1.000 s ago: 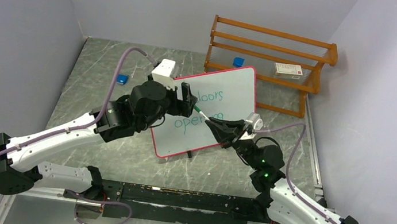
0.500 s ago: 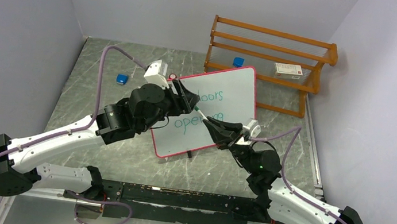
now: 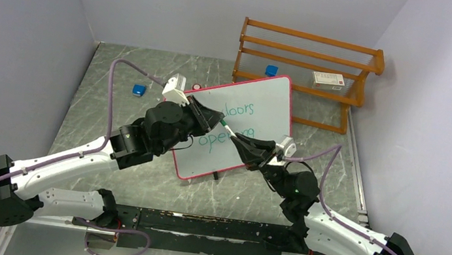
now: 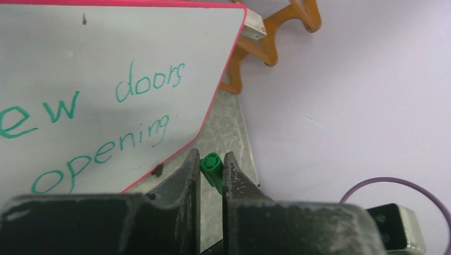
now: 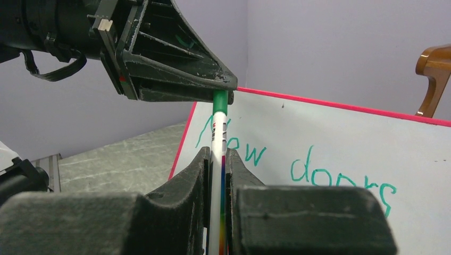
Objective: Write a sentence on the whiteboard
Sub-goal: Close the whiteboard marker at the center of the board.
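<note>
Pretty clearly a robotics lab test cell: a marble-look table boxed in on three sides by plain lavender walls, two cabled robot arms bolted to a dark rail at the table's near edge, and a wooden rack at its far right corner.

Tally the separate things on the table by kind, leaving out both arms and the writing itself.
whiteboard: 1
marker: 1
wooden rack: 1
small box: 1
small blue objects: 2
small red-and-white round object: 1
Total: 7
</note>
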### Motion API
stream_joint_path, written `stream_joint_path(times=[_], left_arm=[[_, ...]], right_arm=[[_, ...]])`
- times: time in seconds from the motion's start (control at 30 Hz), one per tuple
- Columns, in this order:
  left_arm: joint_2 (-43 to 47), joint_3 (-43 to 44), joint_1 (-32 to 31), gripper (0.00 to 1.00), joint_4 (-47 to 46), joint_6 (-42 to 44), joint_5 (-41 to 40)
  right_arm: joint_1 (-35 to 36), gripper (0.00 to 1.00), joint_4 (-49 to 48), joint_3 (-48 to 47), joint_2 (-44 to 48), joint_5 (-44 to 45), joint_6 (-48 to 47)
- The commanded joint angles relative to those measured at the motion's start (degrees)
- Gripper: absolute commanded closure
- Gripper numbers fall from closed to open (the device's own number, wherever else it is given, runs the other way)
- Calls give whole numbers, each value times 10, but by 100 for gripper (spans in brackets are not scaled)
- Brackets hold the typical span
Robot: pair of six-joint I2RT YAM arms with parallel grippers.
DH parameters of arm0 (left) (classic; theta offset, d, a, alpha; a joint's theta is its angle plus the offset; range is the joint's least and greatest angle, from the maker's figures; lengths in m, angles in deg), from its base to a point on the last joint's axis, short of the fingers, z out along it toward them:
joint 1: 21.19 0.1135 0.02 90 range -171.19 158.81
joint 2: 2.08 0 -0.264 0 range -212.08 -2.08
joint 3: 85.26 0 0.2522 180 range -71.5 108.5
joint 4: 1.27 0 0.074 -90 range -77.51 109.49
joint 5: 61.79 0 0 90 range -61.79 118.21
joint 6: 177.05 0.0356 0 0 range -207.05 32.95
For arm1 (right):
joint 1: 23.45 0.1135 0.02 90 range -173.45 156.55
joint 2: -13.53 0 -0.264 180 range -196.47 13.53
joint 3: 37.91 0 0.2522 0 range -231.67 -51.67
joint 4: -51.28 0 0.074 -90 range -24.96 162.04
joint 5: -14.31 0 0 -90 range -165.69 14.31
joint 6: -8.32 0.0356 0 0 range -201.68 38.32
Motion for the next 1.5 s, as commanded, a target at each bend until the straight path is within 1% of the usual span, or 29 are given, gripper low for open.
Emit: stream_joint_path(times=[0.0,0.1,0.23,0.43,0.67,0.77,0.93,1.03,1.2,1.23,1.27,1.33,1.4,1.47], left_arm=[[7,-21,3,95,-47,-25,39],[13,-40,3,95,-65,-43,59],[24,-78,3,95,-119,-64,99],[27,-111,-4,95,-168,-48,131],[35,-136,-31,95,-211,-20,129],[42,-148,-39,95,-227,-8,126],[49,-180,-49,95,-274,-13,135],[58,-181,-49,95,-264,-11,119],[88,-155,-49,95,-188,7,49],[94,-150,-49,93,-179,12,37],[99,-145,-48,87,-169,17,25],[108,-132,-43,70,-147,29,6],[115,-111,-36,62,-120,53,-11],[122,-89,-26,57,-91,87,-24]], right_arm=[[7,100,-45,1,1,21,-6],[7,100,-49,0,-1,28,3],[7,100,-68,0,-2,56,22],[7,100,-76,-15,-17,75,71],[7,100,-69,-40,-37,88,142],[7,100,-64,-44,-34,114,183],[6,100,-65,-44,-29,149,242],[6,100,-49,-45,-27,154,233],[4,100,4,-47,-5,145,221],[4,100,15,-48,-1,142,220],[4,100,26,-49,4,143,219],[4,100,49,-47,14,153,215],[3,100,79,-44,30,173,206],[1,100,126,-48,47,196,188]])
